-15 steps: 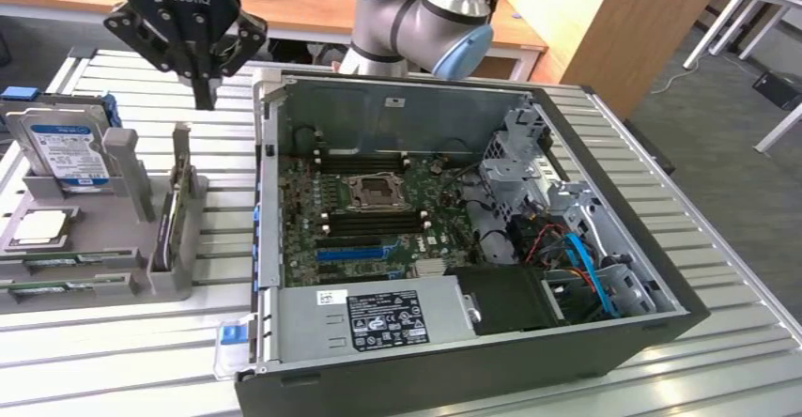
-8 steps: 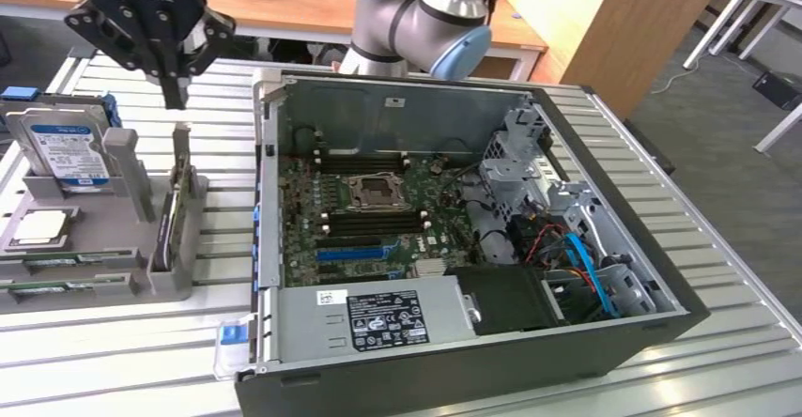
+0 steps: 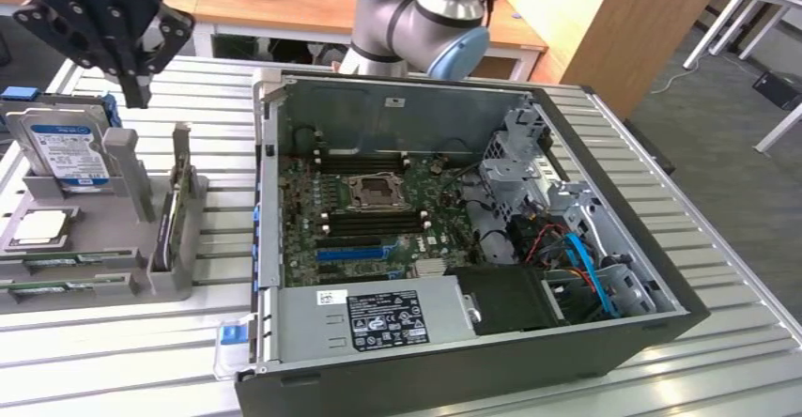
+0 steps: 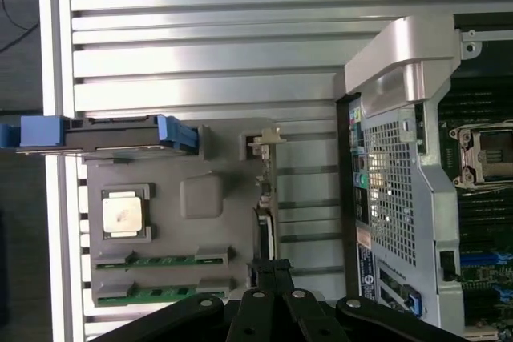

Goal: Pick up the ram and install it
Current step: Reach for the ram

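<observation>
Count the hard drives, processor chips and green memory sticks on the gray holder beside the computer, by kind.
Hard drives: 1
Processor chips: 1
Green memory sticks: 2
Total: 4
</observation>
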